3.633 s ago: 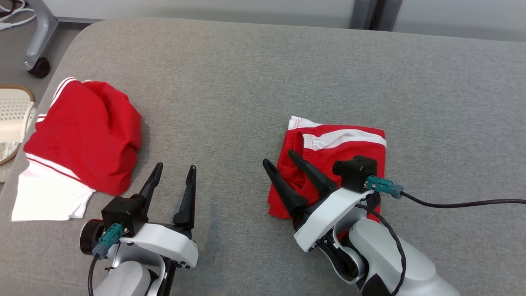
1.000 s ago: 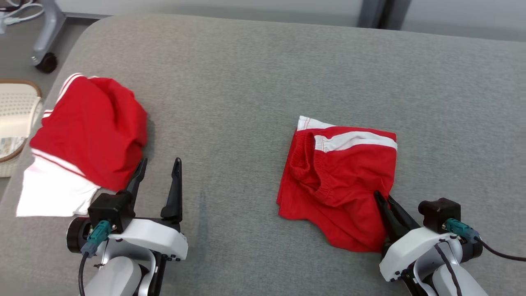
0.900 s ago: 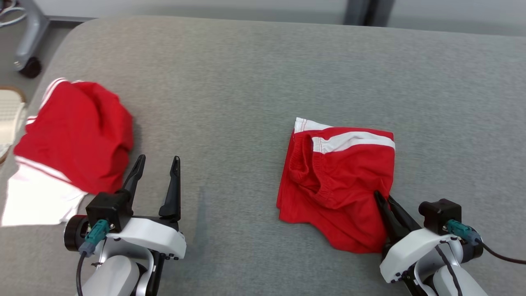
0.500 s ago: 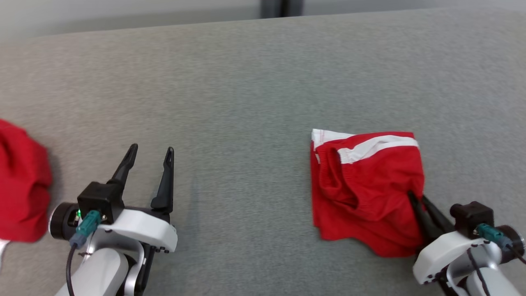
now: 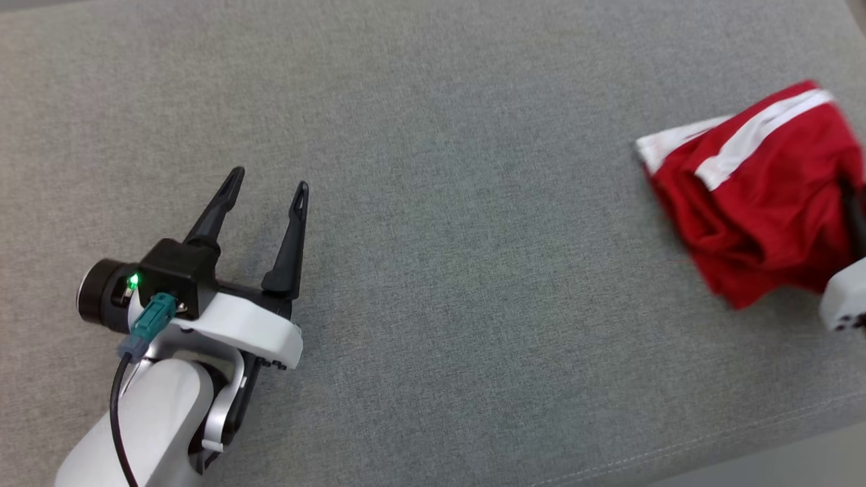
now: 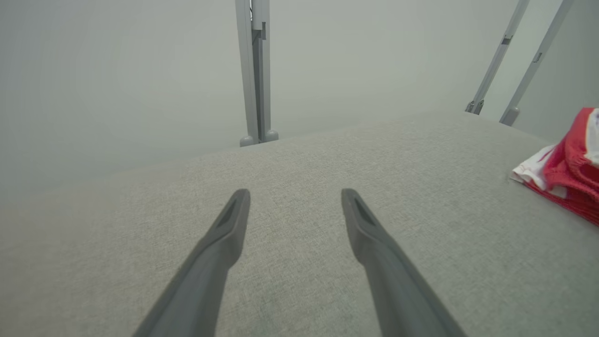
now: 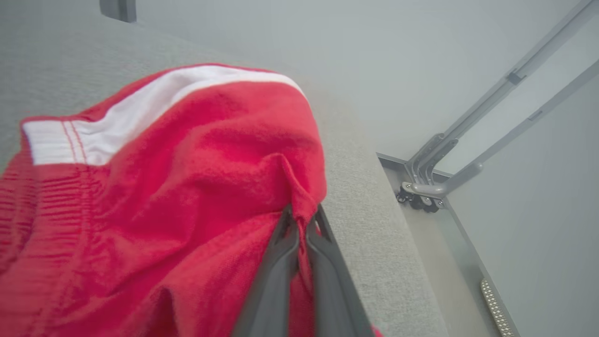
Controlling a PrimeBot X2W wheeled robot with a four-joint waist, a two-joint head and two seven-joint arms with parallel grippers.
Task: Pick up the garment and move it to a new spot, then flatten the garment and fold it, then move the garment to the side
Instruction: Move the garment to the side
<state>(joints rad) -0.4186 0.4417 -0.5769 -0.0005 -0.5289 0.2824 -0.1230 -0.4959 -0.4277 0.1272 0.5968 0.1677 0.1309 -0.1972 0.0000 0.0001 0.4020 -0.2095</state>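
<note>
The garment (image 5: 758,196) is a pair of red shorts with white stripes, bunched up at the far right of the grey table (image 5: 433,135). My right gripper (image 7: 303,214) is shut on a pinched fold of its red cloth; in the head view a dark finger (image 5: 854,210) shows at the right edge against the garment. My left gripper (image 5: 268,179) stands open and empty over bare table at the lower left, far from the garment. In the left wrist view the open left gripper (image 6: 295,194) points across the table, and the garment (image 6: 568,168) lies at the right edge.
The table's front edge (image 5: 676,460) runs along the lower right of the head view. In the right wrist view the table's side edge (image 7: 374,201) passes just right of the garment, with floor and a metal frame (image 7: 435,187) beyond. A metal post (image 6: 255,70) stands behind the table.
The head camera has swung, and the red and white pile at the left has left the picture. My right gripper, now shut on the garment, has dragged it rightward. The left gripper stays open.
</note>
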